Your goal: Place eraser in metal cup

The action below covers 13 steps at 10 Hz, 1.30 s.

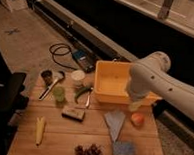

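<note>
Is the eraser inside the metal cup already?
Out: the eraser lies on the table, apart from the metal cup; the pincer hangs by the yellow bin.

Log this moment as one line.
tool at yellow bin front edge | eraser on table, ungrasped | metal cup at table's back-left

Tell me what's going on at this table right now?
The robot's arm reaches in from the right. Its gripper hangs at the front right edge of the yellow bin, just above the orange fruit. The eraser lies on the wooden table, well left of the gripper and not yet picked up. The metal cup stands near the table's far left corner.
</note>
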### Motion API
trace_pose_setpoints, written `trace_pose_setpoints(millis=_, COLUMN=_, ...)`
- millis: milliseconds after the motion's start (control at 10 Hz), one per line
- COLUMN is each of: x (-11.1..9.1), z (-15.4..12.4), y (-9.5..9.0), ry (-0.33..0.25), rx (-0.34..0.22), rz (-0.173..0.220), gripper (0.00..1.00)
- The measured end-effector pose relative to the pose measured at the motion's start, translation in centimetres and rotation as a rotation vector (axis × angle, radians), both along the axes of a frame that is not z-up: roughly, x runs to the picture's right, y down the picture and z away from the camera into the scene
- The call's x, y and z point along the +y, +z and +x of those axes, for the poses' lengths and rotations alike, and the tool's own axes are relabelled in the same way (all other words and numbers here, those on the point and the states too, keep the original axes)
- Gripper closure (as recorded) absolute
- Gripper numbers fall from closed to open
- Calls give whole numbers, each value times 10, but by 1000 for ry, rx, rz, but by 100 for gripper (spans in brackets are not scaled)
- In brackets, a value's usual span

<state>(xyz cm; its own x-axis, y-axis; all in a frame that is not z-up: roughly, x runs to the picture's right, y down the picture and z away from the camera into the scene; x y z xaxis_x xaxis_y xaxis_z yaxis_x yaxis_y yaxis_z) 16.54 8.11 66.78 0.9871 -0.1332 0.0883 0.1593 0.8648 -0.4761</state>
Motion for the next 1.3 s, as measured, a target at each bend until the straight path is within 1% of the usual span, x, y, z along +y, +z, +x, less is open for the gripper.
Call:
trace_pose_setpoints(millis=400, x=0, z=-1, y=0, ry=-1, rx=-1, rz=2, gripper=35)
trace_pose_setpoints(millis=500, x=-1, z=-1, y=0, ry=-2, rx=-2, rz=5, gripper=35)
trace_pose_setpoints(millis=700, x=-3, z=-9, y=-2, ry=-24, rx=-23, rz=22, gripper=35)
trace_pose_setpoints(millis=800, x=-3, z=-25, y=-3, ry=-47, rx=-46, rz=33, gripper=35)
trace_pose_setpoints(millis=1000, x=0, z=-57, y=-3, ry=-78, rx=-78, rz=42, gripper=35)
trace_pose_setpoints(millis=1100, x=4, z=-88, y=-1, ry=-104, rx=-106, rz=45, gripper=35)
trace_pose_setpoints(millis=1300, x=11, z=-134, y=2, ry=-140, rx=-152, rz=44, gripper=35)
